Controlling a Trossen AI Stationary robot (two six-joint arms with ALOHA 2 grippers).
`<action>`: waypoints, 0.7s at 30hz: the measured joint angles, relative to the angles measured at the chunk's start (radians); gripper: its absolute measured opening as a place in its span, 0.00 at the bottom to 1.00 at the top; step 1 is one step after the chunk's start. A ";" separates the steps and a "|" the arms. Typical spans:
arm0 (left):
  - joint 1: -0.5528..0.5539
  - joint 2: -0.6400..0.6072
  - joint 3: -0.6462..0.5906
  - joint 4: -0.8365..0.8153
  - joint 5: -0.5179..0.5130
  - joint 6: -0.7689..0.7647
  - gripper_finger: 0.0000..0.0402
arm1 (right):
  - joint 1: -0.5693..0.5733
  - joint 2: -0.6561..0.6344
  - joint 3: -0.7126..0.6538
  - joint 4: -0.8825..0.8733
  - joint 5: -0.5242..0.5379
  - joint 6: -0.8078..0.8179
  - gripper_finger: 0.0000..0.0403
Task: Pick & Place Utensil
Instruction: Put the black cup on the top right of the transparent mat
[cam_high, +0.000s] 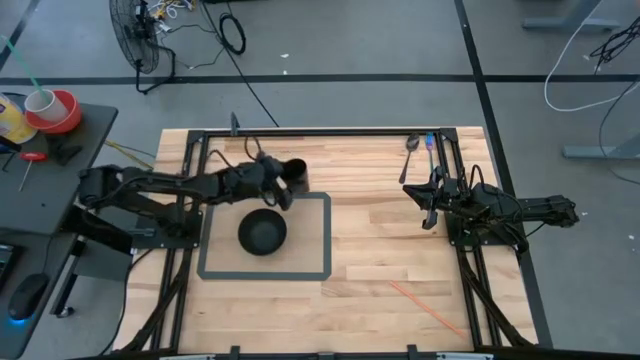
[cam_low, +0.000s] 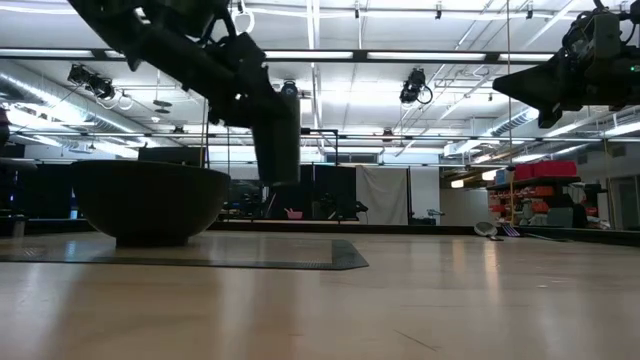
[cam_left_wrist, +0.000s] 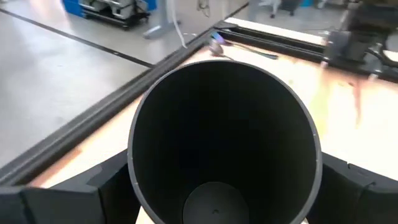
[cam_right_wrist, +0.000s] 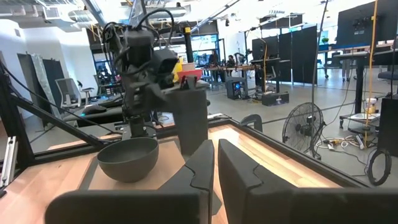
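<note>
A black cup (cam_high: 295, 174) hangs in my left gripper (cam_high: 281, 187) above the far edge of a grey-bordered mat (cam_high: 325, 240). The left wrist view looks down into the cup's open mouth (cam_left_wrist: 224, 124). A dark bowl (cam_high: 262, 232) sits by its base on the mat, just nearside of the cup. A spoon (cam_high: 410, 150) and a blue-handled utensil (cam_high: 430, 148) lie at the table's far right edge. My right gripper (cam_high: 428, 218) hovers shut and empty near the right rail, raised above the table (cam_low: 545, 85). My left gripper pinches the cup between its two fingers (cam_left_wrist: 81, 193), one on each opposite outer side of the wall (cam_left_wrist: 140, 180). The arm comes slanting down from the table's left. The cup is lifted clear of the table and nearly upright (cam_low: 277, 135), mouth up.
Black frame rails run along the table's left, far and right sides (cam_high: 455, 200). A thin orange stick (cam_high: 425, 305) lies on the near right part of the wood. Bare wood stretches between the mat and my right arm.
</note>
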 joint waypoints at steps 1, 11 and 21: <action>-0.009 0.023 0.000 0.027 0.002 -0.004 0.85 | 0.000 0.000 0.000 0.000 0.000 0.000 0.07; -0.082 0.212 0.055 0.122 0.003 -0.020 0.85 | 0.000 0.000 0.000 0.000 0.000 0.000 0.07; -0.092 0.340 0.118 0.114 0.006 -0.038 0.85 | 0.000 0.000 0.000 -0.001 0.000 0.000 0.07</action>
